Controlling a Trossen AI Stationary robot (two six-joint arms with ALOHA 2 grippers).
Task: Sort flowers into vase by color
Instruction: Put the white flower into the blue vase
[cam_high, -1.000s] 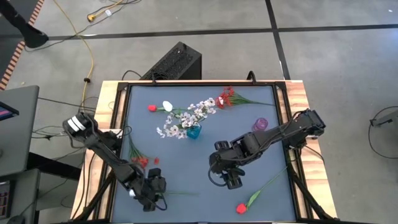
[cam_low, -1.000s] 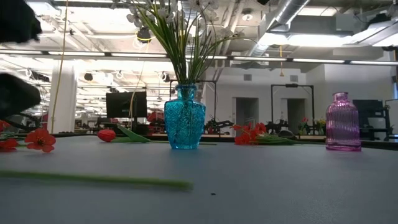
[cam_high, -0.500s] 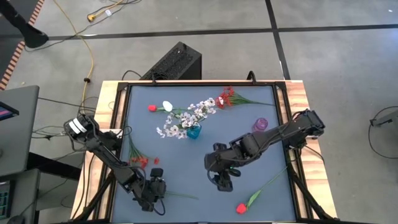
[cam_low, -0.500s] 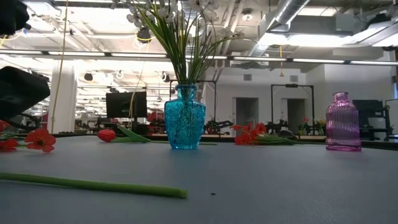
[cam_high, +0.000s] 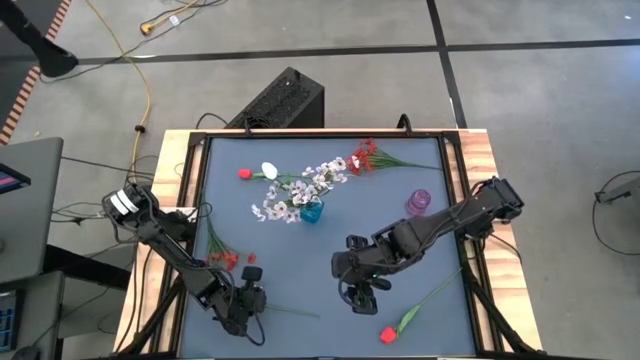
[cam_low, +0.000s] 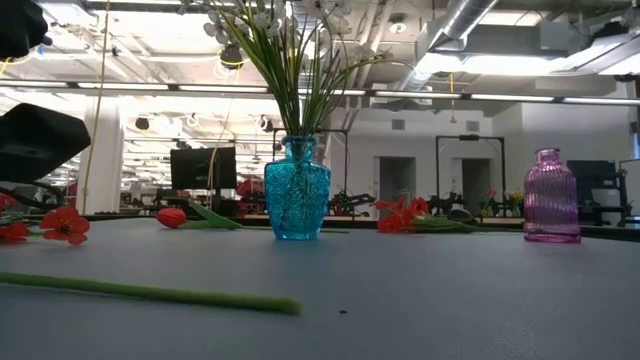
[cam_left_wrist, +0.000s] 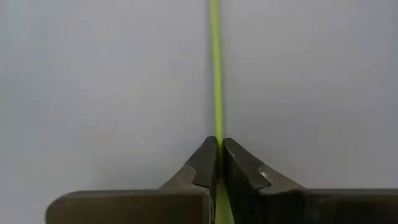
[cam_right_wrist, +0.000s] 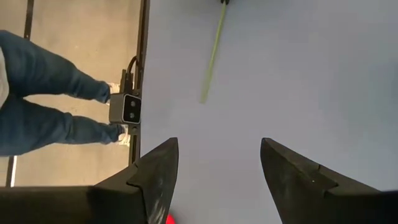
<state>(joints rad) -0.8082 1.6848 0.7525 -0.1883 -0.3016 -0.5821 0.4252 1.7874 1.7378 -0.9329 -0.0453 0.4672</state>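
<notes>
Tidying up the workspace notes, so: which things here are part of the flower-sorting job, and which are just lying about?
Part of the job:
- green stem in left gripper
- red flower by right gripper
- red flowers
- blue vase of white flowers
- pink vase

Lying about:
- black box and yellow cable on the floor

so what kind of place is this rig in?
Probably an open-plan lab or workshop: exposed ceiling ducts, a monitor on a bench behind the table, a bare floor with a loose yellow cable.
</notes>
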